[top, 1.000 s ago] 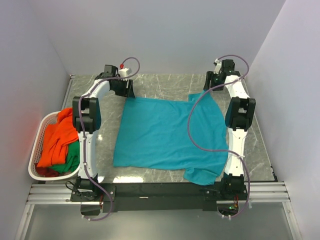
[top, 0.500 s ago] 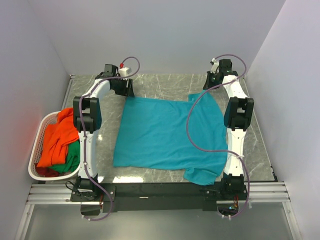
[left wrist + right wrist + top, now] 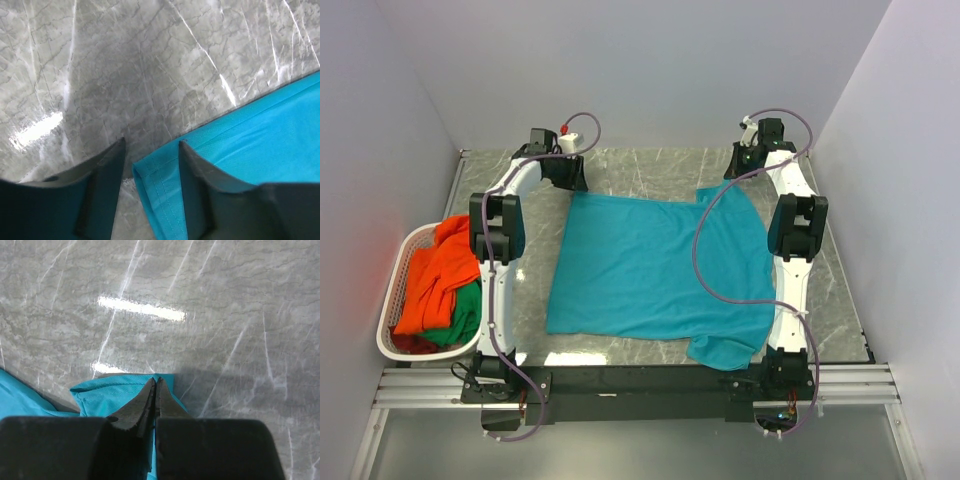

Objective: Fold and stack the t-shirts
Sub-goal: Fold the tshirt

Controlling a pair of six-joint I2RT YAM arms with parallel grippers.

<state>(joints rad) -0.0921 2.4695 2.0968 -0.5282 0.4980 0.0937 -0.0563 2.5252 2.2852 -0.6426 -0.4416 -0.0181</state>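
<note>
Closest to the arm bases, the teal cloth t-shirt [image 3: 655, 270] lies spread flat on the grey marbled tabletop [image 3: 640, 168]. Its near right sleeve is rumpled into a small heap close to the front edge. Off to the left, beside the left arm, stands a white plastic laundry basket [image 3: 386, 318]. In it a bright orange t-shirt [image 3: 435, 275] is crumpled against a green t-shirt [image 3: 468, 312]. The basket is well apart from the teal shirt, with the left arm standing between them.

Both arms reach out along the shirt's sides to its far edge. At the far left corner the left pincer [image 3: 150, 150] is down near the tabletop and released. Its jaws stand apart, and the stitched corner of the hem lies between the two dark fingers [image 3: 102, 170], which have not closed on it. At the far right the right pincer [image 3: 154, 382] is clenched tight. Its fingers are pressed together on a small turned-up corner of the teal cloth, which puckers around the tips. Past both pincers there is only bare marble.
</note>
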